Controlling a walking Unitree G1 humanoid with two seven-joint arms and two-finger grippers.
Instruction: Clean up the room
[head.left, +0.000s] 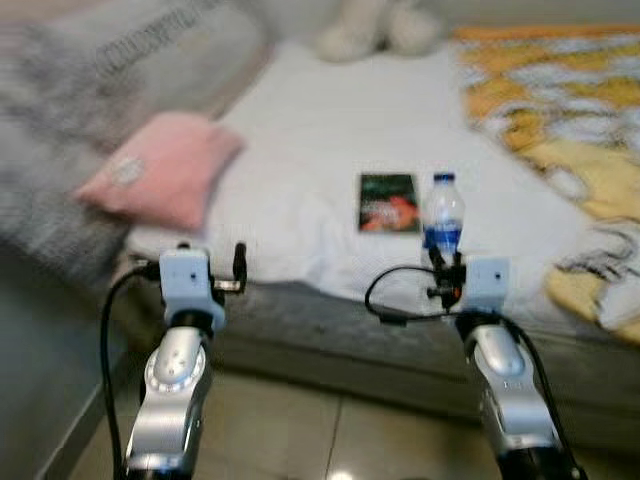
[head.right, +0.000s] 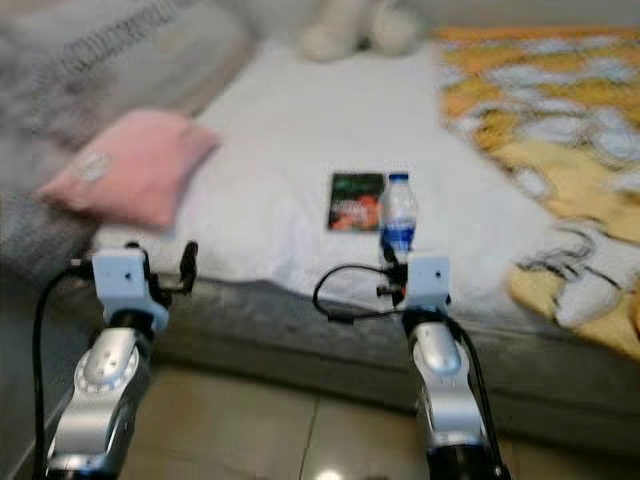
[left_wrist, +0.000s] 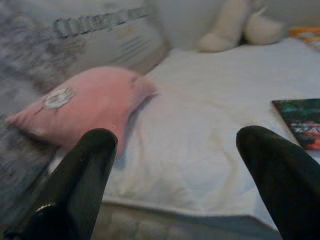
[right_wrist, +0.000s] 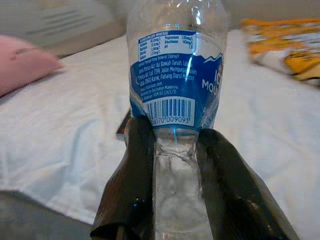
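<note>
A clear plastic water bottle (head.left: 442, 212) with a blue label stands upright in my right gripper (right_wrist: 172, 150), whose two black fingers (right_wrist: 137, 165) are shut on its crumpled lower part. The bottle is held in front of the white bed (head.left: 300, 150), near its front edge. My left gripper (left_wrist: 175, 150) is open with nothing between its fingers, raised before the bed's left front corner beside a pink pillow (head.left: 165, 165). A dark book (head.left: 389, 202) with a red and green cover lies flat on the sheet just behind the bottle.
A grey pillow (head.left: 90, 70) lies at the back left, a pale plush toy (head.left: 380, 25) at the head of the bed, and a yellow and white blanket (head.left: 570, 100) along the right side. Tiled floor (head.left: 330, 430) lies below the bed's grey edge.
</note>
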